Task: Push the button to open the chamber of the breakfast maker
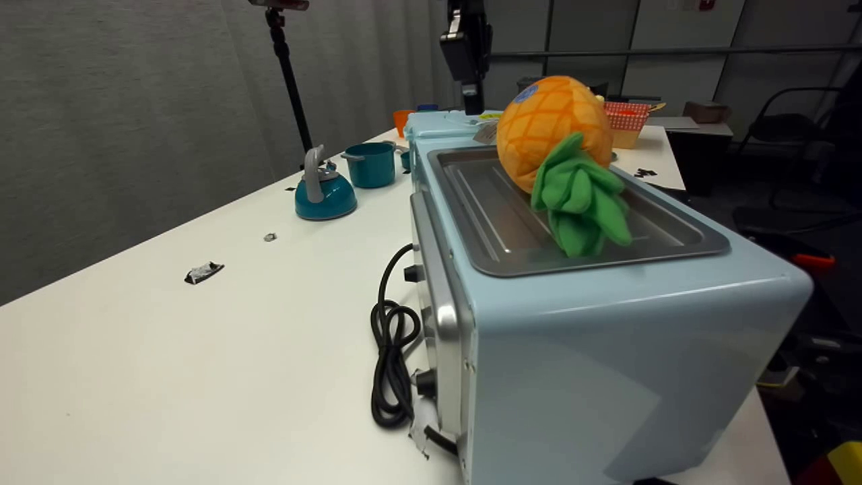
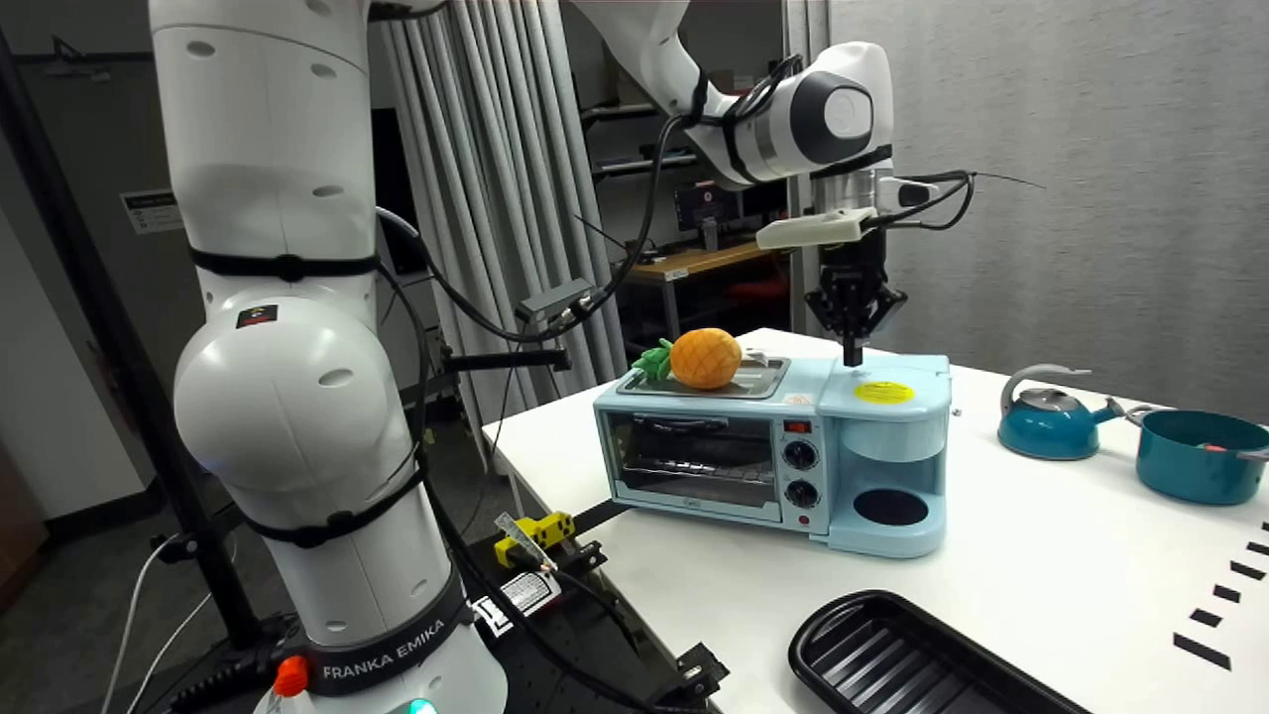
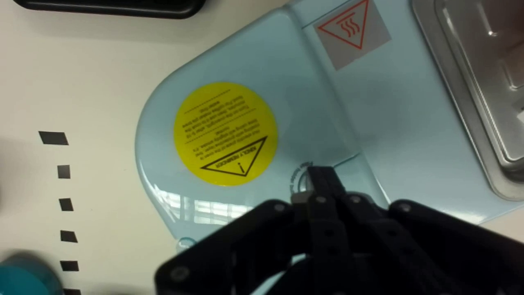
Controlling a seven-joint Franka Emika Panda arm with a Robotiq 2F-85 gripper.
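We see the breakfast maker [image 1: 606,377], pale blue and boxy, standing upright on the white table [image 1: 222,364]. The top of its rounded end bears a yellow round label [image 3: 225,133] and the button [image 3: 303,182], the latter partly hidden in the wrist view by the tool [image 2: 853,352]. Directly over this end of the breakfast maker, the tool points downward, its fingers [image 3: 323,181] pressed together with nothing between them; whether their tips touch the button we cannot tell. On the opposite end of the breakfast maker we find a metal tray [image 1: 495,205], in which a plush pineapple [image 1: 553,135] lies on its side. Behind the breakfast maker we note a bundled black cord [image 1: 389,347]; beyond its rounded end stand a teal kettle [image 2: 1046,431] and a teal pot [image 2: 1195,461], and before its front lies a black ribbed pan [image 2: 907,650].
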